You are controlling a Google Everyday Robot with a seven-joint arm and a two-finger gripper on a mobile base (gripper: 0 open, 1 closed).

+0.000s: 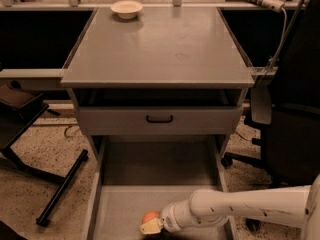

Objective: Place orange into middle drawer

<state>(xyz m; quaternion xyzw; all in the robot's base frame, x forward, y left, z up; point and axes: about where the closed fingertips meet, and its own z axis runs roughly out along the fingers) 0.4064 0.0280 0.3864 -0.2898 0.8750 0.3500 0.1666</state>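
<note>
Camera view: the gripper (150, 224) sits low in the frame, near the bottom edge, at the end of a white arm (240, 207) that reaches in from the right. It is pinched on the orange (149, 216), with one pale finger (150, 228) lying across the fruit's near side and the other hidden behind it. The orange is at the gripper's very tip, just above and left of the wrist, inside the pulled-out middle drawer (129, 204), near the middle of its front part. Whether it touches the floor cannot be told. Being round, it shows no long axis, and no stem end can be made out. Bare gray floor lies to its left and behind it. The low left wall (93, 204) is well apart from it, while the arm crosses over the right wall. Above, the upper drawer front (115, 120) with its black handle (159, 118) is closed under the cabinet top (157, 49), where a white bowl (126, 8) stands near the far edge, left of center. An office chair (295, 134) crowds the cabinet's right side, and a black chair leg (62, 186) lies on the speckled floor to the left.
</note>
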